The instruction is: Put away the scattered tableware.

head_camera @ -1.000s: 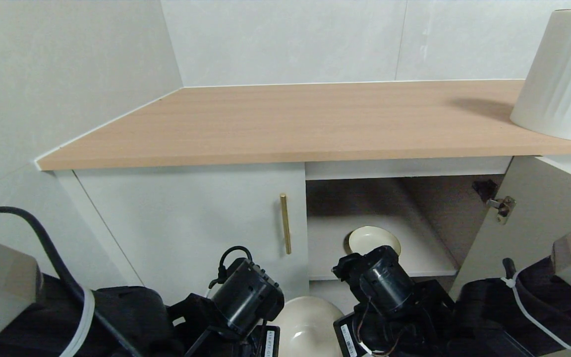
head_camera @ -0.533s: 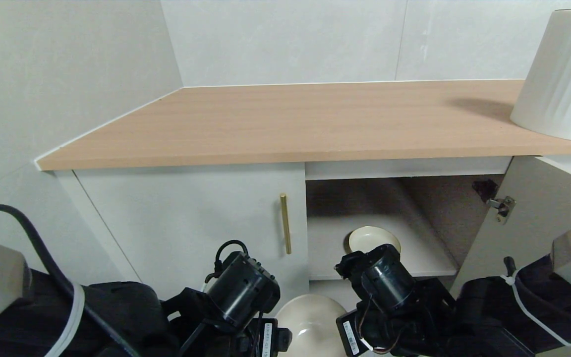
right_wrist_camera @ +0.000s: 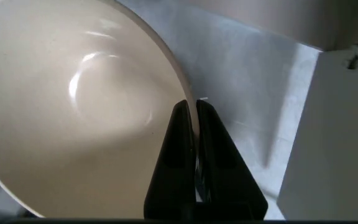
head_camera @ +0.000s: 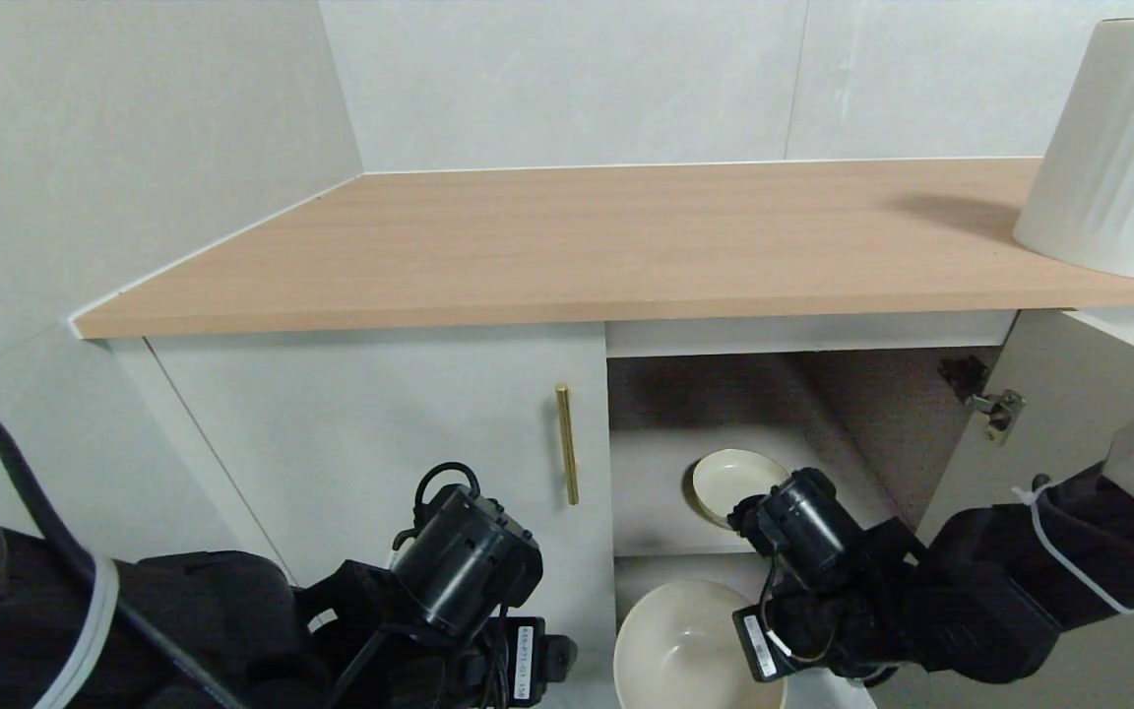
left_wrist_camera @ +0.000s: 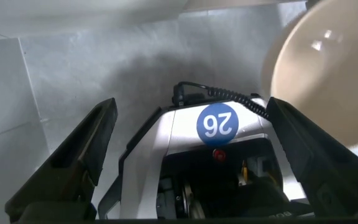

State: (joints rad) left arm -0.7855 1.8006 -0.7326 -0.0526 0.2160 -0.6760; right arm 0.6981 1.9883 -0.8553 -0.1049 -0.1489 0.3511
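Jaws on the left gripper stand wide apart with nothing between them. That arm hangs low in front of the cabinet's closed left door. A slim brass handle runs upright along the door's right edge.

Just right of the handle the cabinet stands open. A shelf splits the opening into an upper and a lower part. On the shelf lies a small cream dish, upright and near the front edge.

Below and in front of the shelf is the cream bowl, mouth up and tipped slightly. It is lower than the dish and apart from it. It seems to hang in the air at the mouth of the lower part, though the head view does not show whether its base touches anything. In the left wrist view the bowl shows beside that gripper's far finger, apart from it.

The right gripper is clamped on the bowl's right rim, one finger inside and one outside, pressed close together.

Farther right the open door swings outward on its hinge. On the wooden top above, at the far right, sits a white ribbed lampshade.
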